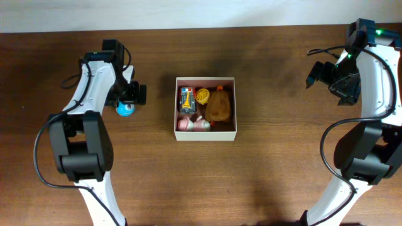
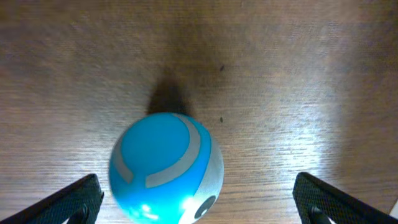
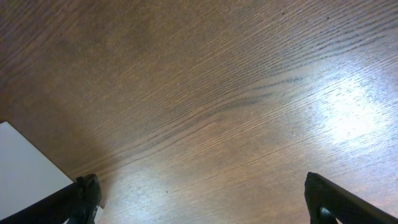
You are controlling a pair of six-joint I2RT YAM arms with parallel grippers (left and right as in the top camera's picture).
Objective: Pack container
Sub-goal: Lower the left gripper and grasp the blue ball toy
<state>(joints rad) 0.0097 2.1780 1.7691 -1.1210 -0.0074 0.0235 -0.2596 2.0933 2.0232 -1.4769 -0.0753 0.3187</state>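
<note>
White arms (image 1: 88, 93), black joints (image 1: 81, 147), black cables (image 1: 37, 154)

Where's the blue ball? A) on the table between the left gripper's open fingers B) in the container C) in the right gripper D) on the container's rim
A: the ball sits on the table between the open fingers of the left gripper, touching neither, outside the container.

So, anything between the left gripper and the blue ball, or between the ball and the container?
Nothing visible. The left gripper hangs open right over the blue ball, a finger on each side. Only bare table lies between the ball and the container, at its left wall.
</note>
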